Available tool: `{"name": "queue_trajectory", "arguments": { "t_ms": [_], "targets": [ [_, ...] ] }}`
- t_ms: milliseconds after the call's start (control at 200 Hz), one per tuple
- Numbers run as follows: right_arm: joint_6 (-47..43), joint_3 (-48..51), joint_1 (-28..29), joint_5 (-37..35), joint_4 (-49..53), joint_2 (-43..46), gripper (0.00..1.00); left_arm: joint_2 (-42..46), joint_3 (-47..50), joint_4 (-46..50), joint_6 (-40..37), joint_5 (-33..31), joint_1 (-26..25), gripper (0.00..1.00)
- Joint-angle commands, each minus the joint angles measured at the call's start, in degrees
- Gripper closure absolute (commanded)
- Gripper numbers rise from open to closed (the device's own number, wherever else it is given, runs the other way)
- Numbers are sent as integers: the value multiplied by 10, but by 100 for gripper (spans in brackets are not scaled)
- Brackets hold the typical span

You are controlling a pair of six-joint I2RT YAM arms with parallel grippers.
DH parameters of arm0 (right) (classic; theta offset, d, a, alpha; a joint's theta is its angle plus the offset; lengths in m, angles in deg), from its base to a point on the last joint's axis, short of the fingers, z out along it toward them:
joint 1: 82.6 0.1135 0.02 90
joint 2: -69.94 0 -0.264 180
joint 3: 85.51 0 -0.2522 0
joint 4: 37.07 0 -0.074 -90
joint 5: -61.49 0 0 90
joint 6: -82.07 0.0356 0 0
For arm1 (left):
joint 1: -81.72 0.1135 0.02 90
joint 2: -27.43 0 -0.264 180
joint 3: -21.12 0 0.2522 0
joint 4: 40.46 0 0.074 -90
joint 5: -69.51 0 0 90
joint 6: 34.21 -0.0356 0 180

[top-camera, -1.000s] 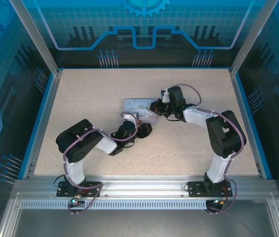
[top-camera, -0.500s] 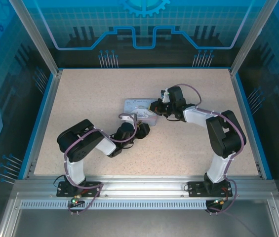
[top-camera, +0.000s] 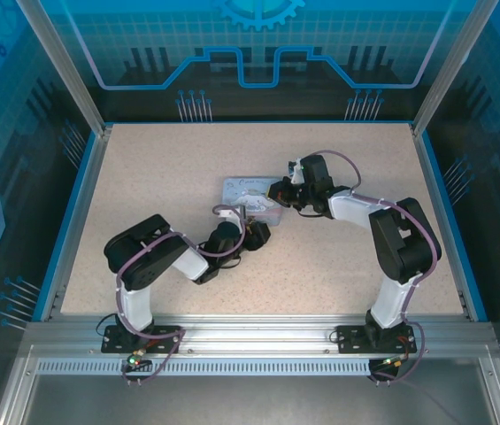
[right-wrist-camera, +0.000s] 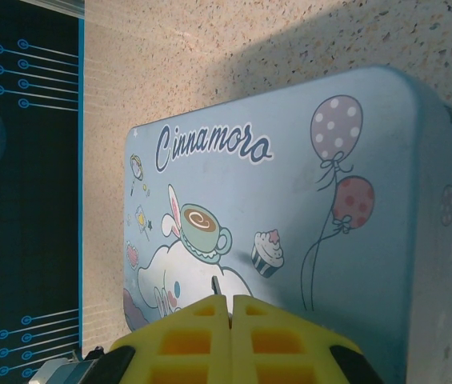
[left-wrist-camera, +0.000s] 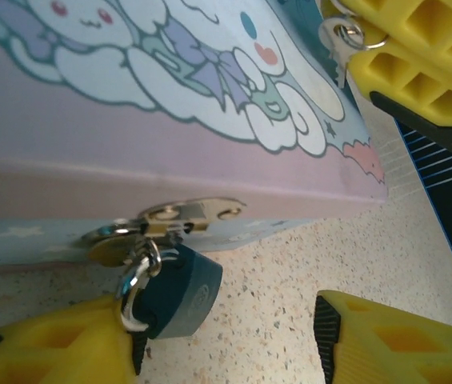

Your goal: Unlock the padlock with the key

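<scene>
Hanging from the metal hasp of the glossy "Cinnamoro" tin, the blue padlock touches one finger of the spread left gripper; the right gripper clenches the slim key.

Robot lab cell, aluminium frame, blue panels

A speckled beige table (blue-edged) carries a pale cartoon-printed tin lying flat near its middle.

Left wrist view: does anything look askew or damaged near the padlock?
The small blue padlock hangs tilted from the metal hasp of the lavender cartoon tin, leaning on one yellow left finger. Nothing looks damaged.
</scene>
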Motion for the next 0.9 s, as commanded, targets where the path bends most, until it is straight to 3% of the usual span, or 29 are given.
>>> {"name": "queue_trajectory", "arguments": {
  "t_ms": [0, 280, 555, 895],
  "targets": [
    [4, -7, 12, 3, 25, -16, 100, -17, 0, -35, 19, -8, -5, 48],
    [1, -6, 12, 4, 24, -18, 100, -25, 25, -92, 52, -33, -4, 49],
    [2, -7, 12, 5, 25, -16, 100, -34, 26, -90, 81, -63, -9, 55],
    [3, -12, 12, 6, 27, -17, 100, -2, 15, 13, 73, -98, -24, 56]
  ]
}}
